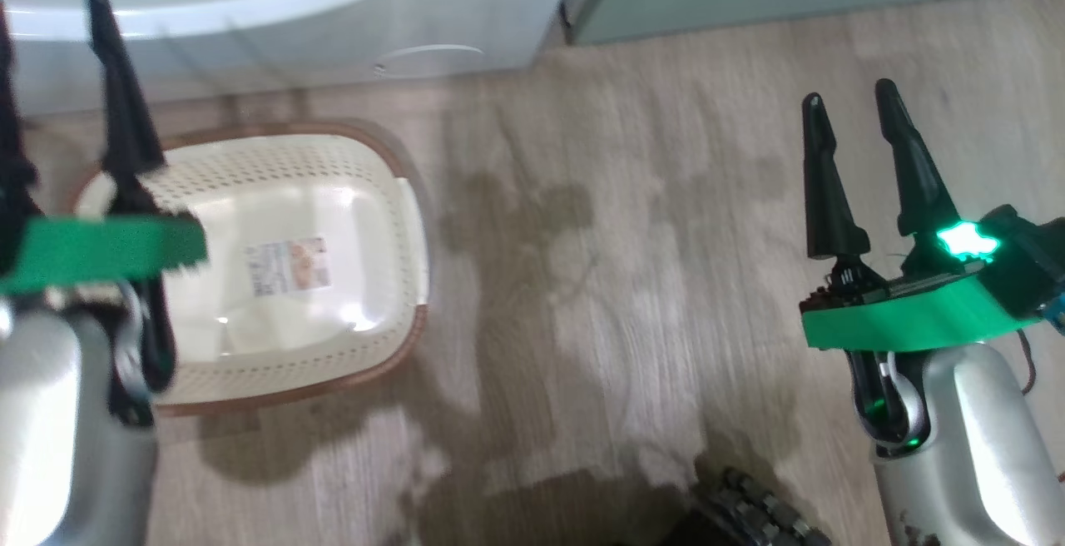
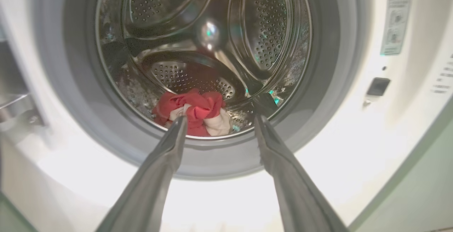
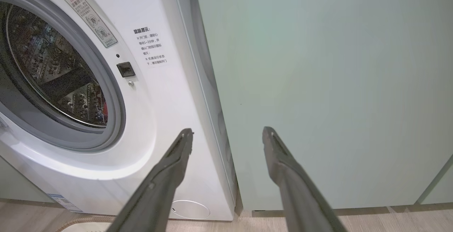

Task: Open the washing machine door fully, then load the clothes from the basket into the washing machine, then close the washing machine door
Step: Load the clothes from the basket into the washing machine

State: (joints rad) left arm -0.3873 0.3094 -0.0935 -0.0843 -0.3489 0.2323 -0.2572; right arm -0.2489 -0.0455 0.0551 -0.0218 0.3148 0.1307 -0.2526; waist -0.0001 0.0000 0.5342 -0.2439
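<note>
Clothes [image 2: 196,110] inside washing machine [image 2: 339,154]

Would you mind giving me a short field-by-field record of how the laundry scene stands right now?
basket: on the floor before the washing machine; no clothes in it, label on its bottom
clothes: red bundle lying low at the front of the drum
drum opening: uncovered
left gripper: open, empty, aimed at the drum opening
right gripper: open, empty, facing the green cabinet beside the machine

Pale green cabinet [image 3: 318,83], wood-look floor [image 1: 624,280]
</note>
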